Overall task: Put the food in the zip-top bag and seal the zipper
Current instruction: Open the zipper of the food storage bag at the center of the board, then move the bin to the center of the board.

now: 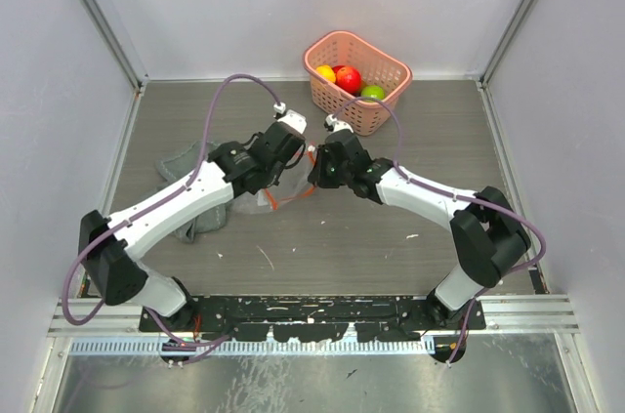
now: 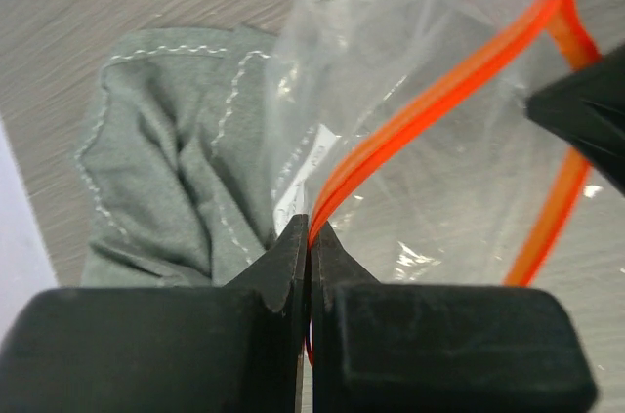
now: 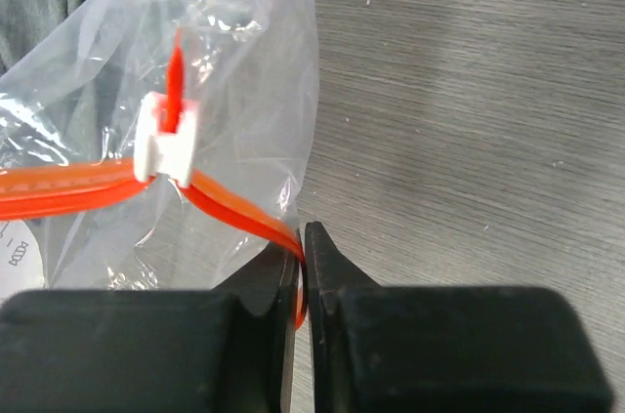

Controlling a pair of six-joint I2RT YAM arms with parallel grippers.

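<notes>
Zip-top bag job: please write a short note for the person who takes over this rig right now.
Left hand: shut on the zipper.
Right hand: shut on the zipper too, beside the white slider.
The zip-top bag lies partly over the grey cloth and looks empty. The food sits in the pink basket at the far side.
Done: bag gripped at its mouth.
Left: load the food, seal the zipper.

left end effector point(image 2: 310, 237) clamping zipper point(image 2: 430, 105), grey cloth point(image 2: 176, 159) lying below
</notes>
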